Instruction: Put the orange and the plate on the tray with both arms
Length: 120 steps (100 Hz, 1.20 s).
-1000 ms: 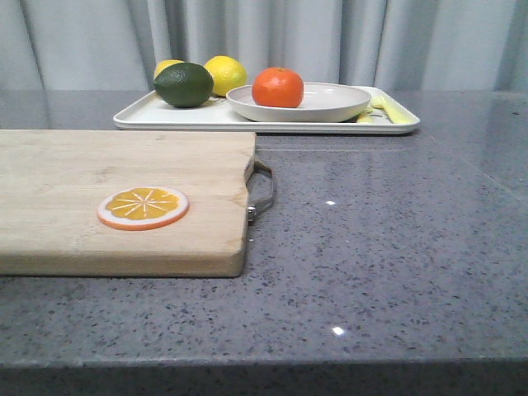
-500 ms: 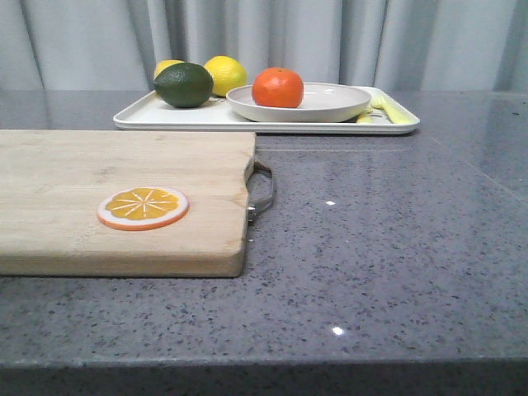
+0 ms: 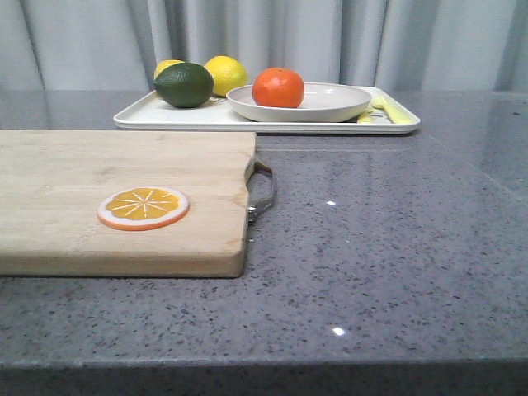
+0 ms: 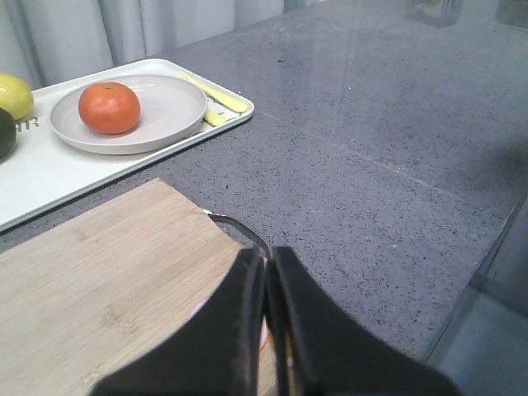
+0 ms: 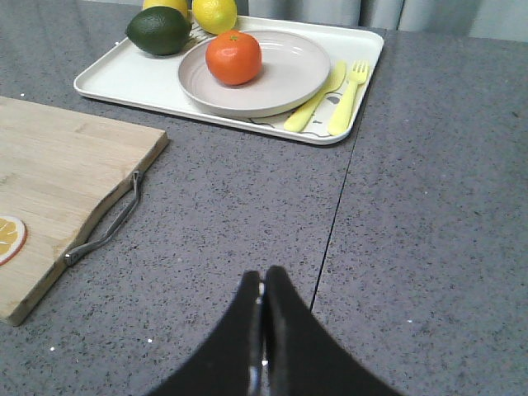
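The orange [image 3: 278, 87] sits on the off-white plate [image 3: 338, 102], and the plate rests on the white tray [image 3: 165, 116] at the back of the table. They also show in the left wrist view, the orange [image 4: 109, 107] on the plate [image 4: 169, 107], and in the right wrist view, the orange [image 5: 233, 57] on the plate [image 5: 289, 74] on the tray [image 5: 124, 74]. My left gripper [image 4: 267, 257] is shut and empty above the cutting board's near corner. My right gripper [image 5: 262, 276] is shut and empty over bare table, well short of the tray. Neither gripper shows in the front view.
A wooden cutting board [image 3: 82, 173] with a metal handle [image 3: 262, 190] lies at the left, an orange slice disc [image 3: 143, 206] on it. On the tray stand a green avocado [image 3: 183, 84], two lemons [image 3: 224, 73] and yellow cutlery [image 5: 342, 95].
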{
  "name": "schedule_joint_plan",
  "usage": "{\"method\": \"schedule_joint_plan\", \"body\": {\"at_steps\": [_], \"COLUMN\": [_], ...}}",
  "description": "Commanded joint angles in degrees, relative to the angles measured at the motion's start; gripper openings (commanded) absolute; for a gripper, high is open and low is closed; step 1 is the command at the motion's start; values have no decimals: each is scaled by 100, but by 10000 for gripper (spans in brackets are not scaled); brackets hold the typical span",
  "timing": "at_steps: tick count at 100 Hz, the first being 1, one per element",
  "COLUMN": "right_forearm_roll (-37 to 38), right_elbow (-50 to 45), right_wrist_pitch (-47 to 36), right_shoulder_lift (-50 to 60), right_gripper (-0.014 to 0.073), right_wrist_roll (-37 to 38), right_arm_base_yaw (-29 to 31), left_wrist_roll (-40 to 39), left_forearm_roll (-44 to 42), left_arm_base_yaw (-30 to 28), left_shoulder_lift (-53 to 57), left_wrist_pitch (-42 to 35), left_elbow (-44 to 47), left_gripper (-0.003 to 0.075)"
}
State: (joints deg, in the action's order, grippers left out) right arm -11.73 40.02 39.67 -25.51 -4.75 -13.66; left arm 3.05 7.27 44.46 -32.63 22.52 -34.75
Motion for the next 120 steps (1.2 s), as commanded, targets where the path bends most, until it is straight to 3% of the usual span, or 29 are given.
{"method": "schedule_joint_plan", "body": {"at_steps": [1, 47, 66, 79, 120], "right_forearm_roll": [27, 27, 27, 27, 27], "right_elbow": [133, 133, 133, 133, 133], "right_wrist_pitch": [-439, -439, -439, -439, -439], "right_shoulder_lift": [-11, -11, -11, -11, -11], "right_gripper": [-66, -66, -66, -66, -66], "right_wrist_roll": [-34, -34, -34, -34, -34], "right_arm_base_yaw": [3, 3, 3, 3, 3], "left_wrist_roll": [4, 4, 4, -346, -354], "left_forearm_roll": [80, 49, -72, -72, -224], "left_arm_base_yaw": [-10, -10, -38, -400, -2234], "left_shoulder_lift": [-6, -160, -103, 75, 976], "left_wrist_pitch": [-461, -472, -869, -1133, -1272], "left_elbow": [-151, -82, 275, 457, 904], "left_gripper": [-20, -20, -20, -20, -20]}}
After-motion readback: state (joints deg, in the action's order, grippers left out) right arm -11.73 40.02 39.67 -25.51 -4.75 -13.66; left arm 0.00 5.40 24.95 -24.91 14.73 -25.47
